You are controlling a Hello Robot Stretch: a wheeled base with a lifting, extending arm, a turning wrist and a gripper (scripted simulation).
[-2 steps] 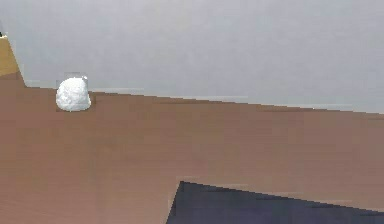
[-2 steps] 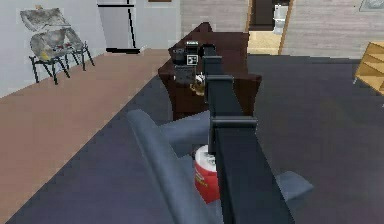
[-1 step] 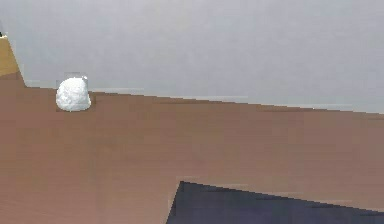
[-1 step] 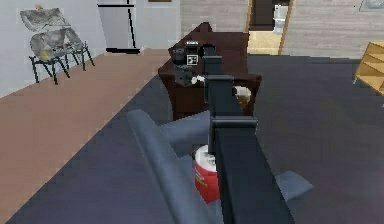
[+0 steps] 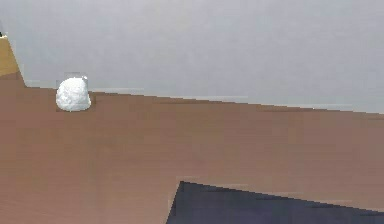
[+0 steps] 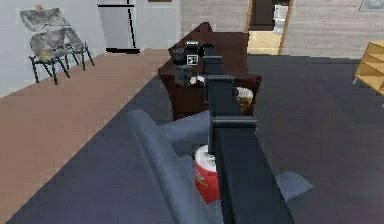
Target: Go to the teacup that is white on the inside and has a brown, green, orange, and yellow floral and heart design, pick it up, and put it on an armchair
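Observation:
In the arm side view the dark arm point(image 6: 240, 150) rises from the bottom edge toward a dark brown table point(image 6: 225, 55). The gripper point(image 6: 182, 58) stands at the arm's far end beside its white marker squares, with the table behind it. I cannot tell whether it holds anything. A grey armchair point(image 6: 165, 150) lies below the arm. On its seat, just left of the bar, sits a small red thing with a white top point(image 6: 206, 176); its pattern is too small to make out. A small pale thing point(image 6: 243, 96) rests by the table's edge.
Dark rug point(image 6: 320, 120) covers the floor around the armchair; brown floor point(image 6: 60, 120) lies left. Folding chairs with crumpled loads point(image 6: 50, 40), a white fridge point(image 6: 120, 25), a doorway point(image 6: 265, 20) and a wooden shelf point(image 6: 372, 65) stand beyond. Ahead: a wall, a white crumpled lump point(image 5: 72, 94), a rug corner point(image 5: 270, 205).

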